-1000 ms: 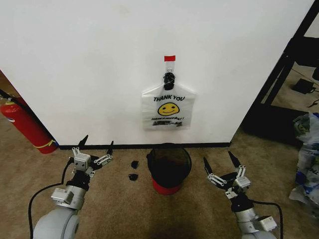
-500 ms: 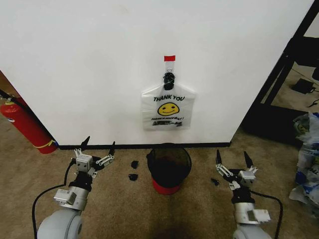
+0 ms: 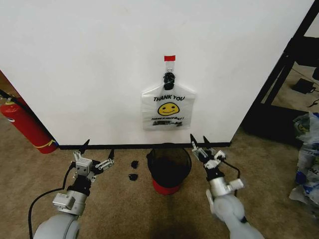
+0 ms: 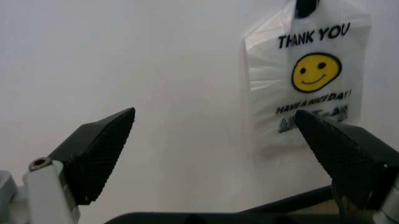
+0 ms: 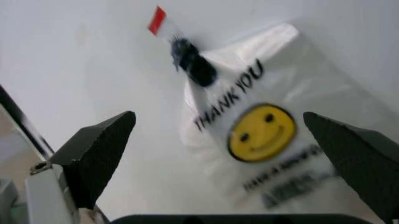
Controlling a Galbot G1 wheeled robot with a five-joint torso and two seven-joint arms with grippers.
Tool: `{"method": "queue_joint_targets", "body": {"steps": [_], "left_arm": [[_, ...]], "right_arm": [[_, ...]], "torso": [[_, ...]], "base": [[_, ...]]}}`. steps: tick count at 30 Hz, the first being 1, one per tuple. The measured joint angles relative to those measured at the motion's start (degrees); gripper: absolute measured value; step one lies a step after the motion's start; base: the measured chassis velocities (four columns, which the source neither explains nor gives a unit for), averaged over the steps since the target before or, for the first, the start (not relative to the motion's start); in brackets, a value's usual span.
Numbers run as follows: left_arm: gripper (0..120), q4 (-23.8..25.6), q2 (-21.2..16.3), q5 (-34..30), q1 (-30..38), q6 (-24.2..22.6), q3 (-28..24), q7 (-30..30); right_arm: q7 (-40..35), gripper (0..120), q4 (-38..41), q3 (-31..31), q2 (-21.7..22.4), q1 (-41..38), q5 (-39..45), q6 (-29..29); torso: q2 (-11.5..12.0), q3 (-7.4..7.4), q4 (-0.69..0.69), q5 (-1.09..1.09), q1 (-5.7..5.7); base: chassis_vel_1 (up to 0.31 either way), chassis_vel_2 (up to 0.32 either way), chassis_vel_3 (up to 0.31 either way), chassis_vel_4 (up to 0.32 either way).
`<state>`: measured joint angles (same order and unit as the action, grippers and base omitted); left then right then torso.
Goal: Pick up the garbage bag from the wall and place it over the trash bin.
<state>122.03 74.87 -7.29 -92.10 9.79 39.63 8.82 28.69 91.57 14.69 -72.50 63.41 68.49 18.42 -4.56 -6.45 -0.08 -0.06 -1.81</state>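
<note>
Nearest to the camera, the left gripper (image 3: 95, 149) is seen high over the carpet (image 3: 114, 204), left of the trash bin (image 3: 169, 168). Its jaws are spread wide and nothing is held between them. The right gripper (image 3: 200, 143) is raised just beside the right rim of the bin, near the black baseboard (image 3: 99, 146). Its jaws are also released, with nothing between them, and no contact with the bag or the bin is seen.

Two small dark objects (image 3: 133, 170) are lying on the carpet between the left gripper and the bin.

Farther back, the garbage bag (image 3: 168, 107) is hanging flat on the wall (image 3: 89, 64), directly above the bin, from a dark knot (image 3: 169, 78) under a red tape strip (image 3: 170, 58). A red fire extinguisher (image 3: 26, 125) is standing at the left end of the wall.

In the left wrist view, the bag (image 4: 305, 79) is seen between the open fingertips (image 4: 100, 149), but the tape is cut off. In the right wrist view, the tape (image 5: 156, 19), the knot (image 5: 194, 63) and the smiley print are shown together, framed by the wide fingertips (image 5: 100, 151).
</note>
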Motion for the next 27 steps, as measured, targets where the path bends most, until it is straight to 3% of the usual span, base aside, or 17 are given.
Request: {"method": "queue_joint_targets", "body": {"steps": [6,10,13,19,27], "left_arm": [[100,0.1,0.5,0.7,-0.8,0.4,0.5,0.0],[100,0.2,1.3,1.6,-1.3,1.1,0.5,0.1],[100,0.0,1.8,2.0,-1.7,1.8,0.5,0.1],[100,-1.0,2.0,2.3,-2.5,2.9,0.7,0.1],[100,-2.5,2.4,2.5,-2.0,3.3,0.5,0.0]], "right_arm": [[-1.5,100,-2.3,-3.5,-1.2,-6.6,7.3,-1.5],[-9.4,100,-1.1,-6.7,-3.3,-11.1,9.7,-2.0],[-11.3,100,-3.6,-7.6,-5.6,-14.9,9.8,-1.8],[-8.3,100,-13.6,-6.1,-10.4,-23.6,11.7,-2.6],[-1.7,100,-19.3,-5.1,-13.1,-28.1,13.2,-6.0]], "torso": [[0.0,0.0,0.0,0.0,0.0],[0.0,0.0,-0.01,0.0,0.0],[0.0,0.0,-0.01,0.01,0.0],[0.0,0.0,-0.01,0.01,0.0],[0.0,0.0,-0.01,0.0,0.0]], "base": [[0.0,0.0,0.0,0.0],[0.0,0.0,0.0,0.0],[0.0,0.0,0.0,0.0],[0.0,0.0,0.0,0.0],[0.0,0.0,0.0,0.0]]}}
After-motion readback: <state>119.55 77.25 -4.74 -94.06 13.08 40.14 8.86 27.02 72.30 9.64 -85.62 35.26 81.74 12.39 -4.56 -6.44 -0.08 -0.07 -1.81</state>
